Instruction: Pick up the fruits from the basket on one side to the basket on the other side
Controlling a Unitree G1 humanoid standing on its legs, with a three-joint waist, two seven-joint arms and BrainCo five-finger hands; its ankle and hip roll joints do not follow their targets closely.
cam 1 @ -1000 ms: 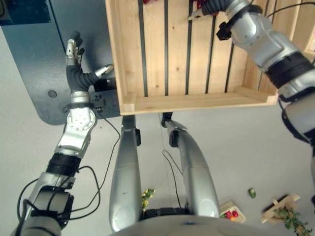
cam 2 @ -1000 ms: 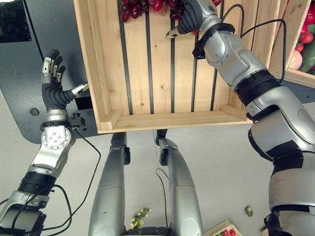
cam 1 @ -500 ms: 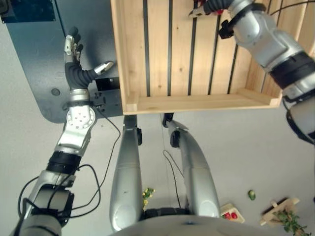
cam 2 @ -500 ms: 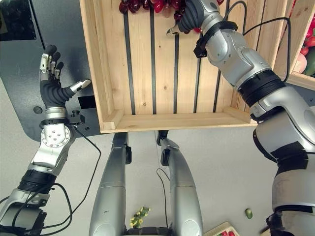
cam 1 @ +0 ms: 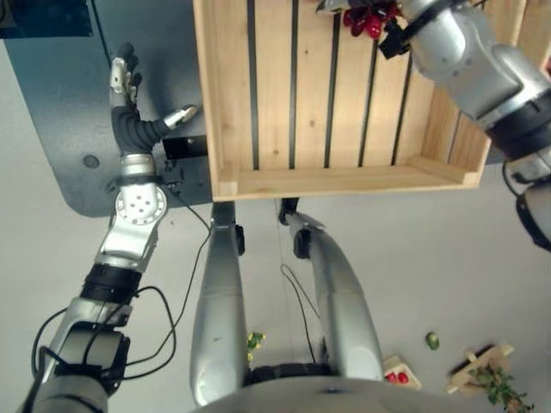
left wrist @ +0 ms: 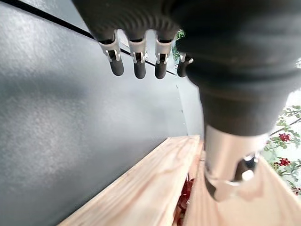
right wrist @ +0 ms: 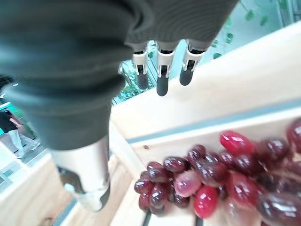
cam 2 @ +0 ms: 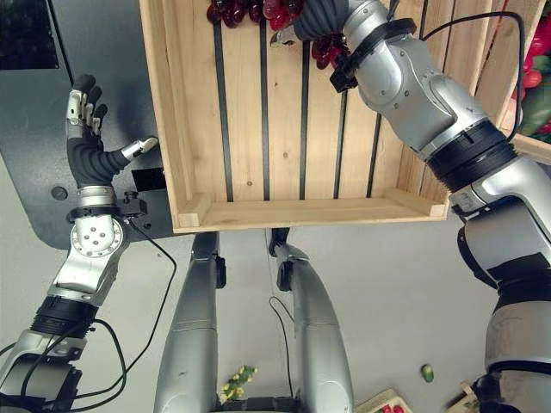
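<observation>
The right hand (cam 2: pixel 314 17) hovers with straight, spread fingers over the red grapes (right wrist: pixel 207 176) at the far end of the wooden crate (cam 2: pixel 284 211); the grasp comes next (fingers must curl round the bunch); the left hand (cam 2: pixel 86 138) idles open beside the crate.

Head stereo pair looking down, wrist cameras close, all sharing the wooden crate (cam 1: pixel 344 103)
</observation>
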